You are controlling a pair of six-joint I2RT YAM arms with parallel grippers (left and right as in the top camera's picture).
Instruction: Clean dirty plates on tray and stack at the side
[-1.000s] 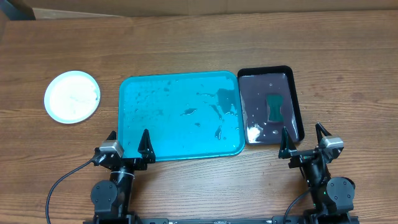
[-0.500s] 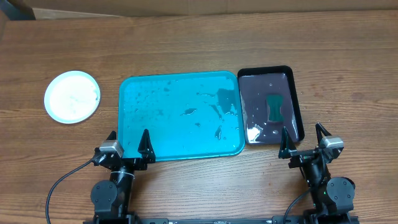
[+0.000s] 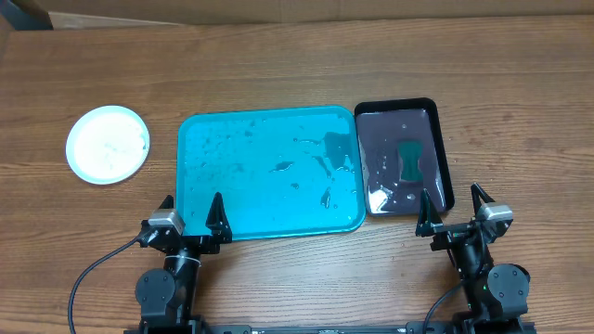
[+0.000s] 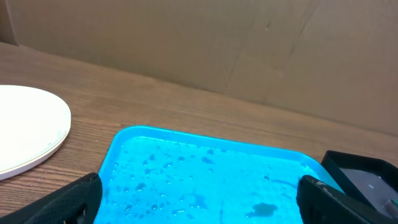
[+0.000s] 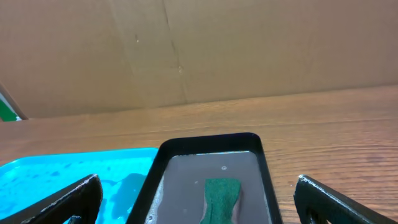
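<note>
On the far left, well apart from the tray, we see the plates (image 3: pixel 108 144) as one white disc. We count one for sure, since any others beneath it are hidden from above.

The left gripper (image 3: pixel 191 206) hangs at the near edge of the table with its jaws spread wide and nothing between them.

The one teal tray (image 3: pixel 260 186) carries no plates, only scattered drops and dark flecks, so we judge the work all but done (a final check, not a grasp). To do this step well, we would keep both arms low and back, clear of the wet rim.

Just beside it sits one black tray (image 3: pixel 444 158) holding one green sponge (image 3: pixel 409 160).

The right gripper (image 3: pixel 450 197) is likewise spread and empty, which makes two grippers.
</note>
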